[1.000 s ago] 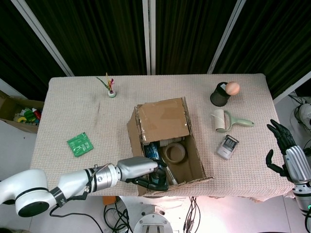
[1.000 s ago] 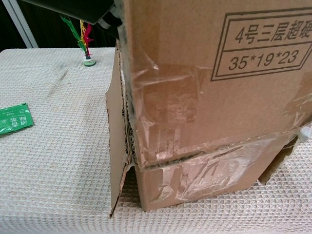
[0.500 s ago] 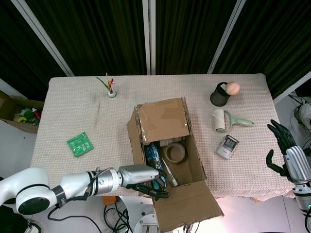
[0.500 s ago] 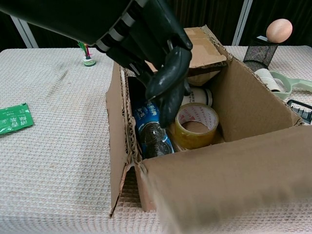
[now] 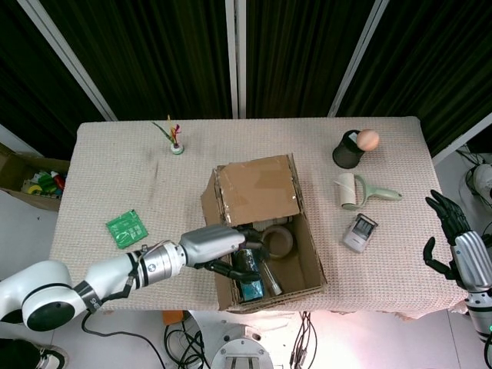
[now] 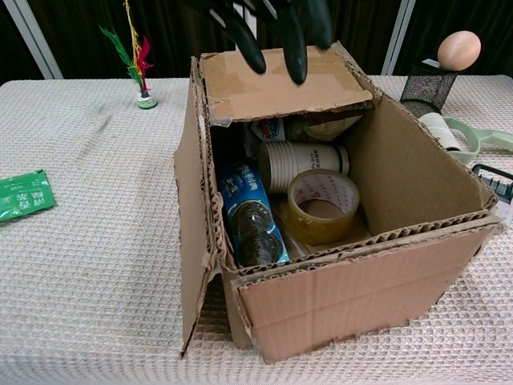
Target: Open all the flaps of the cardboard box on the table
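- While the brown corrugated cardboard box (image 5: 265,231) sits at frame centre, its far flap (image 6: 276,80) lies folded inward; lifting that edge seems next.
- The left hand (image 5: 231,250) hovers over the opening, fingers (image 6: 292,36) apart, holding nothing.
- The right hand (image 5: 453,231), lower right, idles with fingers apart.

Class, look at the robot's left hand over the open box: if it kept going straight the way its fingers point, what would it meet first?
Probably the far flap, folded over the cardboard box. The left hand points that way, its fingers hanging just above the flap in the chest view. Depth is unclear, so it might pass over it.
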